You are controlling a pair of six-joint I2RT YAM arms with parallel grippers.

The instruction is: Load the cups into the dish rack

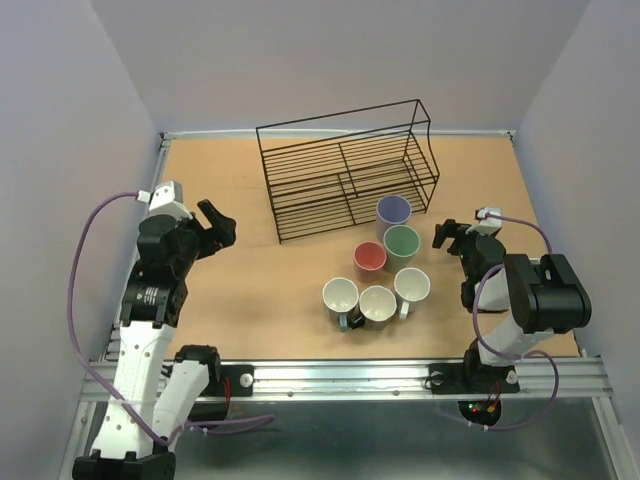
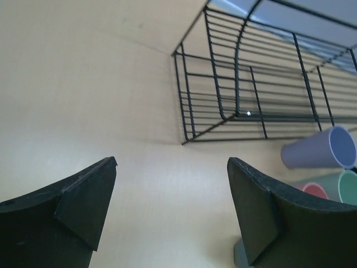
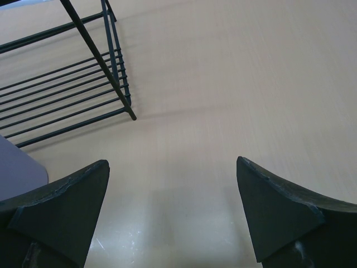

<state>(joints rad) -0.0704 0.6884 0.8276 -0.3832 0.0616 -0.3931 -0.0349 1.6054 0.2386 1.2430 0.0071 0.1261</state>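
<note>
The black wire dish rack [image 1: 345, 170] stands empty at the back middle of the table. In front of its right end stand a lavender tumbler [image 1: 393, 211], a green tumbler [image 1: 401, 243] and a pink-red tumbler [image 1: 370, 258]. Nearer me, three handled mugs with pale insides sit in a row: left [image 1: 340, 297], middle [image 1: 377, 304] and right [image 1: 411, 286]. My left gripper [image 1: 215, 228] is open and empty, left of the rack. My right gripper [image 1: 448, 237] is open and empty, just right of the green tumbler. The left wrist view shows the rack [image 2: 251, 84] and the lavender tumbler [image 2: 321, 149].
Purple walls close in the table on the left, right and back. A metal rail [image 1: 340, 375] runs along the near edge. In the right wrist view the rack's corner [image 3: 67, 84] and the lavender tumbler's edge [image 3: 17, 164] lie to the left.
</note>
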